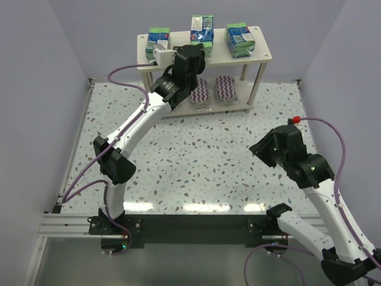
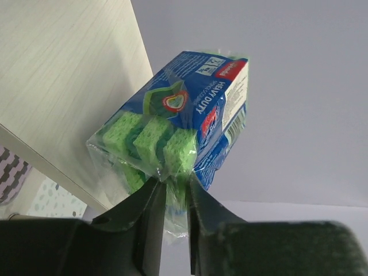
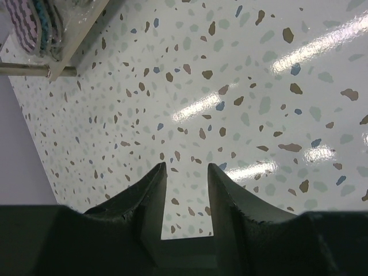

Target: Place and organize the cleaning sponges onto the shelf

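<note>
The cream-white shelf (image 1: 262, 56) stands at the far side of the table. Two green-and-blue sponge packs lie on its top board, one at the left (image 1: 159, 37) and one at the right (image 1: 240, 39). My left gripper (image 1: 198, 46) is shut on the plastic wrap of a third pack (image 1: 202, 27), holding it upright over the middle of the top board. In the left wrist view the gripper (image 2: 176, 184) pinches the pack (image 2: 184, 121) beside the board (image 2: 63, 75). Zigzag pads (image 1: 226, 89) lie on the lower board. My right gripper (image 3: 185, 167) is open and empty.
The right arm (image 1: 297, 161) hovers over the speckled table (image 1: 208, 155) at the right. In the right wrist view the shelf's lower board (image 3: 75, 40) and a wrapped zigzag pad (image 3: 26, 23) show at the top left. Walls close in the back and sides.
</note>
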Robot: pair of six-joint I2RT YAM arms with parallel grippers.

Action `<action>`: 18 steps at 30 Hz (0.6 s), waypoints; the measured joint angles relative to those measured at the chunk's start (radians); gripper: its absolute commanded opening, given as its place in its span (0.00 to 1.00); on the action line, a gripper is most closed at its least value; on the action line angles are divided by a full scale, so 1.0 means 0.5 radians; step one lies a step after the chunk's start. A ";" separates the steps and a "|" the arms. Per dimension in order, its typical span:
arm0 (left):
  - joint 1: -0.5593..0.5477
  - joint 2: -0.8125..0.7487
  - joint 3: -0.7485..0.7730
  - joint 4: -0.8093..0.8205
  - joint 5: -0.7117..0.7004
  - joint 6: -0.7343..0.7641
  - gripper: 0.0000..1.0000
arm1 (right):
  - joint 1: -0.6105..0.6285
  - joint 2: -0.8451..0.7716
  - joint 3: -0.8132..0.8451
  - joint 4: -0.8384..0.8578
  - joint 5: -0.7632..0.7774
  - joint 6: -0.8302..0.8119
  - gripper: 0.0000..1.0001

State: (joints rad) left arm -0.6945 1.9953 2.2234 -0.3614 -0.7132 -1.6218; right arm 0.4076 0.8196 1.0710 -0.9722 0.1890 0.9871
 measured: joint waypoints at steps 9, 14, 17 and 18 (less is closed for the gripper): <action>0.000 0.000 -0.001 0.019 0.016 0.000 0.49 | 0.000 0.000 0.000 0.001 -0.001 0.000 0.41; -0.001 -0.015 -0.049 0.079 0.027 0.025 0.59 | 0.000 0.000 0.000 0.001 -0.001 0.000 0.41; -0.002 -0.069 -0.156 0.125 0.051 0.040 0.66 | 0.000 0.000 0.000 0.002 -0.002 0.000 0.41; -0.003 -0.096 -0.201 0.135 0.061 0.045 0.68 | 0.000 0.000 0.000 0.003 -0.002 0.000 0.41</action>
State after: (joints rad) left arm -0.6960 1.9472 2.1231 -0.2939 -0.6827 -1.5993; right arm 0.4076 0.8196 1.0710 -0.9707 0.1883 0.9871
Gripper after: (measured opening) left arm 0.640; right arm 0.412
